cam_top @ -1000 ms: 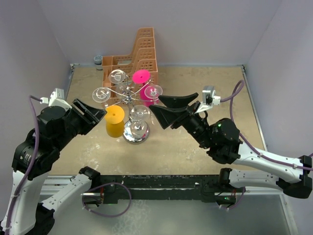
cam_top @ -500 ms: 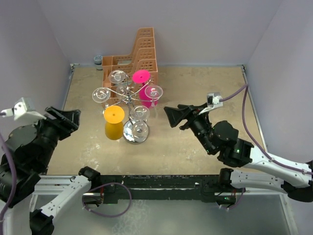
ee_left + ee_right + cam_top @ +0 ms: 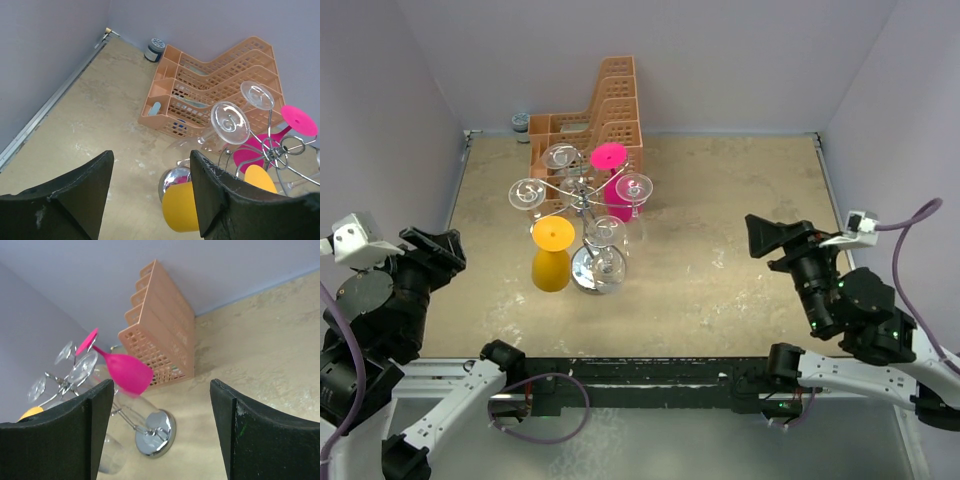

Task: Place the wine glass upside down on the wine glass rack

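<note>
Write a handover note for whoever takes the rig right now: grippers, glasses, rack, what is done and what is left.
Left gripper: open, empty, apart from the rack.
Right gripper: open, empty, also apart from it.
Wine glass rack: upright; yellow glass, pink glass and clear glasses hang on it, feet up.
Done: placement looks complete; no loose glass in view.
Left: probably nothing.

An orange perforated basket [image 3: 615, 95] stands at the far left of the sandy table [image 3: 740, 180]. 1 small grey jar [image 3: 521, 122] sits just beside its left end.
</note>
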You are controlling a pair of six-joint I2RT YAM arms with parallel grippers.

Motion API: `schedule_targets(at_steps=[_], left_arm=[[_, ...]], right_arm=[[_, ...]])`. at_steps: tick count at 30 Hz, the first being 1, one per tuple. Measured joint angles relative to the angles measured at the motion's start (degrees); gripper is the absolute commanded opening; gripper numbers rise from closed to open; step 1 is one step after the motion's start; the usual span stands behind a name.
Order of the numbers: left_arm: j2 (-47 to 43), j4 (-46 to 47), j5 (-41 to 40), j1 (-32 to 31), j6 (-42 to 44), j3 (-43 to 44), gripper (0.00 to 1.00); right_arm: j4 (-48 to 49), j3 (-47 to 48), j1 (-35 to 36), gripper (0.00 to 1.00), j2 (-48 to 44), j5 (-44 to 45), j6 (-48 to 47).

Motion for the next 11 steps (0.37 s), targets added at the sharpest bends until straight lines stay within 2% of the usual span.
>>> schedule_targets(at_steps=[11], left_arm=[[-1.9,-0.6,-0.7,0.0,1.6,-1.5,0.63]], right_arm=[[-2.3,4.8,0.0,0.8,-0.2,4.1,-4.3]])
